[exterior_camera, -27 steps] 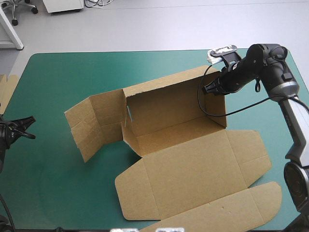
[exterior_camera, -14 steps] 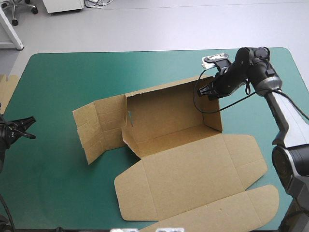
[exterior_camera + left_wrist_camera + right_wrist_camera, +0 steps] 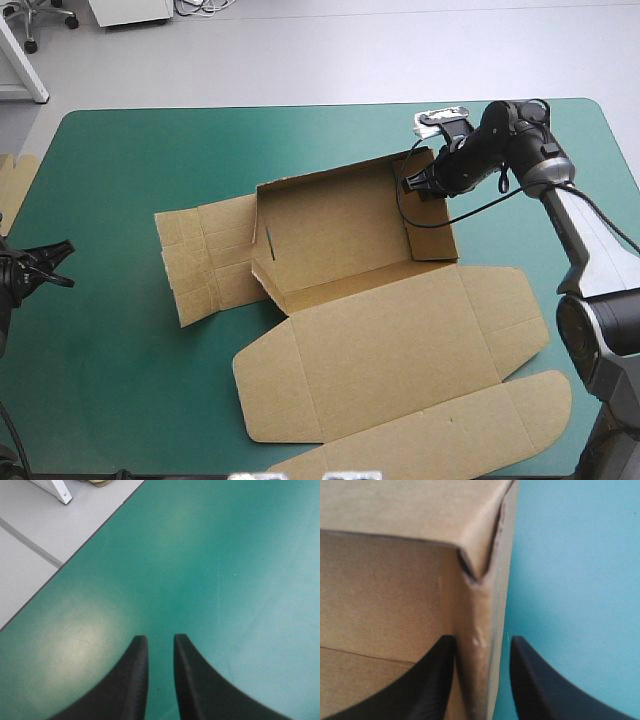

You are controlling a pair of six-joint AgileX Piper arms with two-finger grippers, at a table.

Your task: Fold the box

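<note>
Box (image 3: 360, 320): brown cut board lying centre to right on the teal-green cover (image 3: 110, 380), with the lid (image 3: 400, 350) flat toward the near edge, the left flaps (image 3: 205, 260) flat, and the rear and right end walls raised. Likely hazard: the end wall (image 3: 433, 225) is straddled only near its far corner, so a sideways pull could drag the whole sheet, tip the walls outward, or deepen the buckle at the corner crease (image 3: 476, 572). Right arm (image 3: 560, 200) reaches in from the right edge, wrist bent inward. Right gripper (image 3: 413, 183) straddles the end wall, jaws opening loosely around it, one finger inside and one outside. Left gripper (image 3: 45, 265) hangs over the cover at the left edge, well apart from the box, jaws narrowly parted on nothing
</note>
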